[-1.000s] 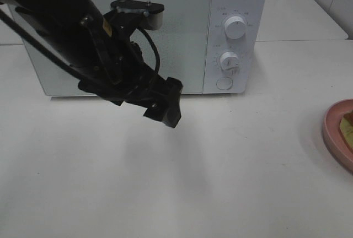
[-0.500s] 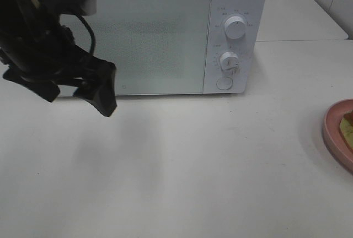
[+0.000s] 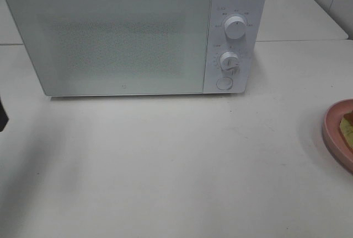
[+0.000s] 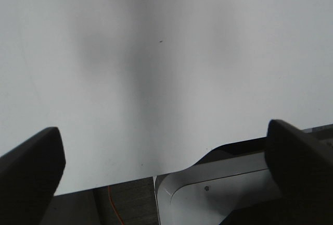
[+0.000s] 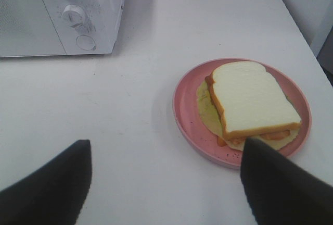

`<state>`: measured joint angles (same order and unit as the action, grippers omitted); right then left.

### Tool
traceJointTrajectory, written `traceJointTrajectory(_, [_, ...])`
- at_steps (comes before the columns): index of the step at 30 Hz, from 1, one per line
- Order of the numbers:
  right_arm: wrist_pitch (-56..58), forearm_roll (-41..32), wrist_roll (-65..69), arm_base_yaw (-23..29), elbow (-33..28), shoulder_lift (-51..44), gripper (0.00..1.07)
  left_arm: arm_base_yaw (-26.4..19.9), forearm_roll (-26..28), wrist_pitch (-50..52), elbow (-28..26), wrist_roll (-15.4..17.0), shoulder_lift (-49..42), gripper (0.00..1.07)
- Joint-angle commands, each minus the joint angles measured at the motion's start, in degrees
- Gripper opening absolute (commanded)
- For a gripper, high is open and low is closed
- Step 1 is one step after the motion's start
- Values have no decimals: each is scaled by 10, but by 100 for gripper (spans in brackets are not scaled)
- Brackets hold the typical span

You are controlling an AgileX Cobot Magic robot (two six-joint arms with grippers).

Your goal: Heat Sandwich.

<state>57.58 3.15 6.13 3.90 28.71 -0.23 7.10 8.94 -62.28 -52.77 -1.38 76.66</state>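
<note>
The sandwich (image 5: 252, 100), white bread with tan crust and yellow-green filling, lies on a round pink plate (image 5: 182, 105) on the table right of the microwave; only a sliver of it (image 3: 347, 128) shows at the right edge of the high view. The white microwave (image 3: 132, 34) stands at the back with its door shut. My right gripper (image 5: 166, 152) is open and empty, just short of the plate, and is out of the high view. My left gripper (image 4: 164, 131) is open and empty over the table's edge; only a dark tip (image 3: 2, 119) shows in the high view.
The microwave has two knobs (image 3: 236, 27) and a round door button (image 3: 224, 83) on its right panel. The white table (image 3: 176, 166) stretches in front of it. The left wrist view shows the table's edge with a grey base (image 4: 218, 188) below.
My left arm has swung left from in front of the microwave door, almost out of the high view. The door is now fully uncovered. The plate has not moved.
</note>
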Motion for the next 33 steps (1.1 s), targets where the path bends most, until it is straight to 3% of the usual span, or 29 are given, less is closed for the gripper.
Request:
traceJointTrajectory(1, [-4,0,-7,-2,-1,-16,76,-37,3,-7,33,-1,-52,100])
traceJointTrajectory(4, [-4,0,-7,-2,-1,-16,76,-60,-7,-27,68,-1,-115,100])
traceJointTrajectory(9, [-4,0,-7,-2,-1,-16,76,-61,-24,-44,91,-1,-161,100])
traceJointTrajectory(22, [-4,0,-7,-2,-1,-16,76,-61,-53,-49,210,14,-407,100])
traceJointTrajectory(27, [-4,0,-7,-2,-1,-16,76,-61,-57,9,233,14,-508,100])
traceJointTrajectory(33, [-4,0,-7,-2,-1,-16,76,-61,-57,9,231,10,-563,100])
